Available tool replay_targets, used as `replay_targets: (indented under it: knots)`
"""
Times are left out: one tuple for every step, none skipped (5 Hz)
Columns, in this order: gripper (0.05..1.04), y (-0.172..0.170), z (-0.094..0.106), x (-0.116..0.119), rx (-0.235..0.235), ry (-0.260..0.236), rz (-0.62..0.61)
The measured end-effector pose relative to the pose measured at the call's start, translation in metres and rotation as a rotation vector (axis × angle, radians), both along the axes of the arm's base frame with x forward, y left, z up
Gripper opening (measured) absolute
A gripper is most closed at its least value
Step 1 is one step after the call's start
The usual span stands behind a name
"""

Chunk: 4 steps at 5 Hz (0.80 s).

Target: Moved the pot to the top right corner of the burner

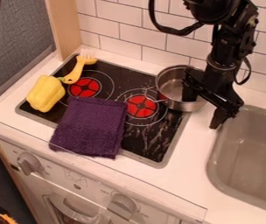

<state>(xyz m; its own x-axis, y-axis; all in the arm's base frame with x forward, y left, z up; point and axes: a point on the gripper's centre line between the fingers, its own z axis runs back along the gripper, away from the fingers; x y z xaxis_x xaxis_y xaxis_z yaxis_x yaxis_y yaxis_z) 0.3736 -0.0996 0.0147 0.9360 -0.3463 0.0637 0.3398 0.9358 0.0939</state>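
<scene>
"What's closest to us?"

"The white stove front (80, 188), with two knobs, one at the left (29, 164) and one nearer the middle (122, 204). Above it runs the pale counter (185, 179), with the black cooktop (159, 165) set into it."

"And the pot (179, 94)?"

"At the cooktop's back right corner, its right side reaching past the dark glass. It's a metal one, open at the top, with wire handles pointing left, toward the right red burner (141, 106)."

"Where's the gripper (202, 113)?"

"Right at the pot's right side, hanging from the black arm (224, 57). Its fingers are spread wide: one is down inside the pot's rim, the other outside, over the counter by the sink (232, 175). The pot's wall comes between them. Whether either one touches the metal, I can't tell."

"What else is on the cooktop?"

"A purple cloth (91, 127) lies across the front, overhanging onto the counter. A yellow pepper (46, 93) sits at the left edge, partly on the rim, stem toward the left red burner (84, 87). Behind it, near the back left corner, there's a yellow-handled fork (74, 73), pale tines pointing to the wall (129, 33)."

"And that wall?"

"White rectangular tiles, dark lines between them."
</scene>
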Motion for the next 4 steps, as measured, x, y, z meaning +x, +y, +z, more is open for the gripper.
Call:
replay_targets:
  knots:
    - [0.999,0.0,-0.005,-0.002,-0.011,-0.024,-0.001]
    - [1.0,0.043,0.056,-0.05,0.023,-0.134,0.024]
    - [1.0,0.076,0.067,-0.075,-0.014,-0.164,0.078]
    - [1.0,0.074,0.067,-0.073,-0.026,-0.175,0.08]
